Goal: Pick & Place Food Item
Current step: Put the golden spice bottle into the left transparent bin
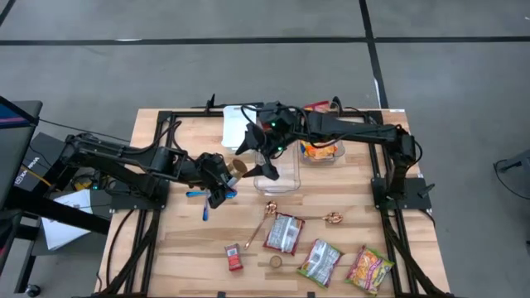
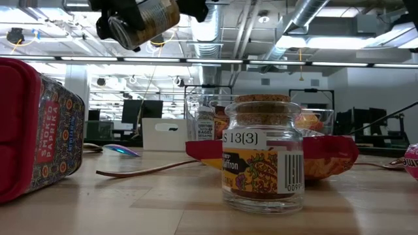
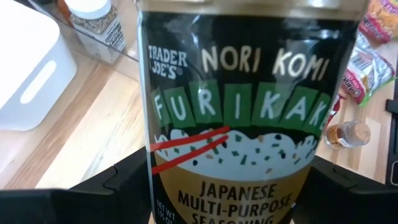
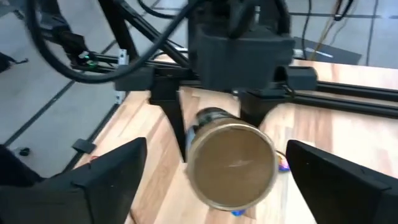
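Over the middle of the table, the left gripper (image 1: 222, 184) is pinching the furikake jar (image 3: 239, 118), one dark finger pressed on each side of the label, and the jar rides clear of the wood, lying roughly level with its gold end (image 4: 231, 165) turned toward the other arm. Facing it, the right gripper (image 1: 258, 142) hangs with its fingers spread wide, hovering above the clear container (image 1: 277, 172) and looking straight at that gold end, so this reads as either a handover or a drop into one of the bins. Just beyond sit the white bin (image 1: 240, 124) and a second clear tub holding orange snack bags (image 1: 321, 152). Down front, the cork-topped spice jar (image 2: 262, 153), the red paprika tin (image 2: 36, 124) and the loose packets (image 1: 283, 233) are well apart from the action. Danger now, as I judge it: a smooth round jar held sideways can slip or roll between the pads, and if the right fingers close off-centre on the end cap, the two arms could knock it loose onto the container rim or collide outright.
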Motion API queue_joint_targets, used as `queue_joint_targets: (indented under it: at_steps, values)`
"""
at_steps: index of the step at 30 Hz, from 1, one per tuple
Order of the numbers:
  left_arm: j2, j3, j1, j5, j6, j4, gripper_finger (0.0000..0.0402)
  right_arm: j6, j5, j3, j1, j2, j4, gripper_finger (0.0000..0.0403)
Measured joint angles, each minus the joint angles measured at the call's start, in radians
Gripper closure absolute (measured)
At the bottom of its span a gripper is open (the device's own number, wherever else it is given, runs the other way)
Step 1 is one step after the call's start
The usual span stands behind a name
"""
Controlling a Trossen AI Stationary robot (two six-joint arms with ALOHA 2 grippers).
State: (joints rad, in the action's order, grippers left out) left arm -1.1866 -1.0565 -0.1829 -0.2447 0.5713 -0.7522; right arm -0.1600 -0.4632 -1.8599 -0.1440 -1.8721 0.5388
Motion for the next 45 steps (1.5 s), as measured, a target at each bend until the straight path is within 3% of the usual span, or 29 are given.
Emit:
queue_joint_targets:
  at_steps: [7, 35, 39, 45]
  values:
    - [0.0, 0.0, -0.022, 0.001, 0.0, 0.014, 0.0131, -0.031, 0.02, 0.0, 0.006, 0.0, 0.0, 0.0005]
    - [0.0, 0.0, -0.026, 0.001, -0.013, 0.037, 0.0131, 0.003, 0.008, 0.001, 0.046, -0.059, -0.045, 0.001]
    - [0.0, 0.0, -0.026, 0.001, -0.013, 0.036, 0.0131, 0.003, 0.009, 0.001, 0.046, -0.059, -0.039, 0.0038]
    - [0.0, 0.001, -0.026, 0.005, -0.016, 0.036, 0.0131, 0.008, 0.013, 0.001, 0.045, -0.06, -0.034, 0.0128]
